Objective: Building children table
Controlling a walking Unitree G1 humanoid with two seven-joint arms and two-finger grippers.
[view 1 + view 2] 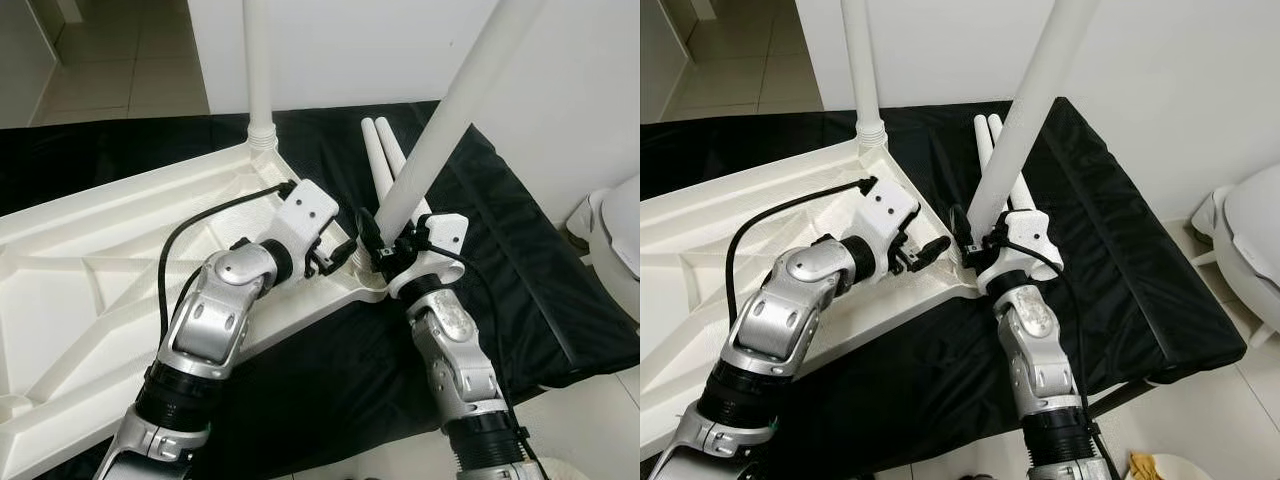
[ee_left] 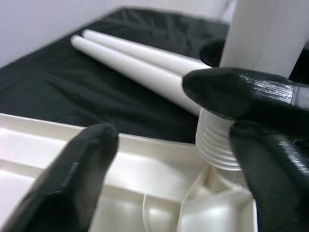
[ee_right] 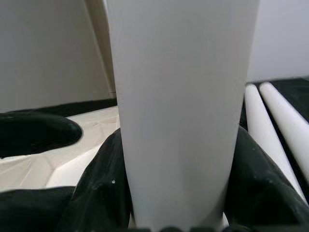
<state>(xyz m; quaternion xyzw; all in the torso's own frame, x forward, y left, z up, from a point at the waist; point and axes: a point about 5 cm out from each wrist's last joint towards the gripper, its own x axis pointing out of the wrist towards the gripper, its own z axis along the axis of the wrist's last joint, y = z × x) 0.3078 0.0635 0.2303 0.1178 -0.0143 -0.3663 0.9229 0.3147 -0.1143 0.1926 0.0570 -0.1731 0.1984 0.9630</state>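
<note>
A white table top [image 1: 100, 250] lies upside down on a black pad [image 1: 520, 260]. One white leg [image 1: 259, 70] stands upright in its far corner. A second leg [image 1: 450, 120] leans over the near corner, and its ribbed end [image 2: 217, 145] sits at the corner socket. My right gripper [image 1: 385, 240] is shut on this leg just above the socket, with black fingers [image 3: 101, 193] on both sides of it. My left gripper [image 1: 335, 255] is open beside the same corner, over the table's rim. Two loose legs [image 1: 385, 150] lie side by side on the pad behind.
A white wall rises right behind the pad. A white rounded fixture [image 1: 1250, 240] stands on the floor to the right. Tiled floor [image 1: 120, 70] shows at the back left. The pad's front edge lies near my body.
</note>
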